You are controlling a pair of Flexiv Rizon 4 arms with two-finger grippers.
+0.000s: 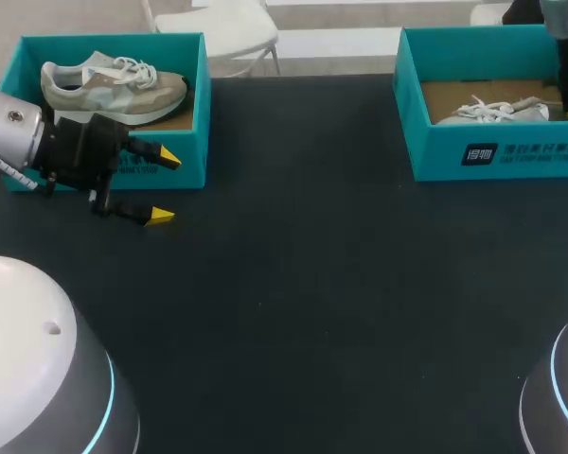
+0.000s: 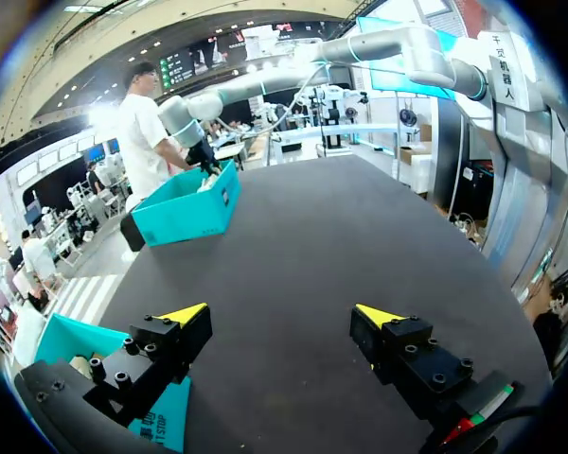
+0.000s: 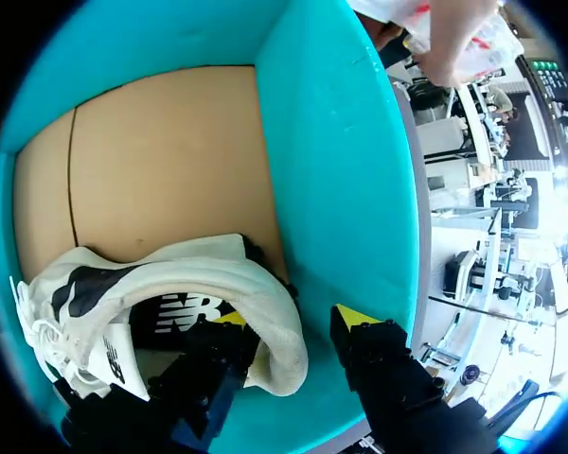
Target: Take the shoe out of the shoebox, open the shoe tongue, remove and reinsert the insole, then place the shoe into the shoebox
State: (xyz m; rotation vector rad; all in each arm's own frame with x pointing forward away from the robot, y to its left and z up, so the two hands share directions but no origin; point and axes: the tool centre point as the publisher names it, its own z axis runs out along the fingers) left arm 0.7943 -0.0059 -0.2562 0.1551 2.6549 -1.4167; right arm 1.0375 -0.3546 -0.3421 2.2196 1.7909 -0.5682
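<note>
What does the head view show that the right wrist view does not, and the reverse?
Only the head view: the left gripper, open, before the left shoebox, which holds a grey shoe. Only the right wrist view: the right gripper, open, with the heel of the white shoe between its fingers. Both: the right shoebox with that white shoe inside.

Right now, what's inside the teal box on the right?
Inside the box, a white shoe lies on brown cardboard, the right gripper straddling its heel. The insole is visible and the floor beneath the shoe is hidden.
</note>
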